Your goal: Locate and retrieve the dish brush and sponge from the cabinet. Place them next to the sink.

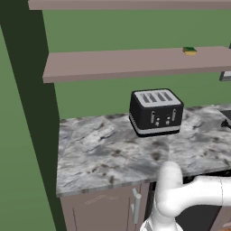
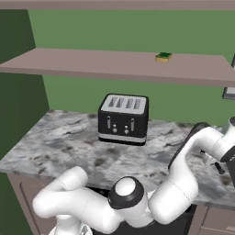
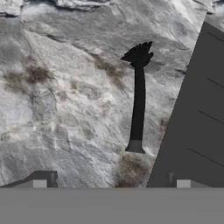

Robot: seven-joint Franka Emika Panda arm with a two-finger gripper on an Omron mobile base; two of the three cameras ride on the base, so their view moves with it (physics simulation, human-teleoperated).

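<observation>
The dish brush [image 3: 138,100] lies flat on the marble counter [image 3: 65,96], apart from my gripper, bristled head away from the hand and handle end towards it. My gripper [image 3: 111,183] hovers over it, open, with nothing between the fingertips [image 3: 40,183]. A dark grey ridged slab [image 3: 197,122] runs beside the brush; I cannot tell whether it is the sink. The sponge [image 1: 190,51] [image 2: 164,57], green over yellow, rests on the middle shelf of the cabinet [image 1: 135,63] [image 2: 114,64]. My arm reaches to the far right over the counter [image 2: 202,142].
A black and silver toaster [image 1: 156,112] [image 2: 124,118] stands at the back of the counter [image 1: 103,149] under the shelf. A grey object [image 2: 229,93] pokes in at the right edge below the shelf. A drawer handle [image 1: 136,205] sits under the counter edge.
</observation>
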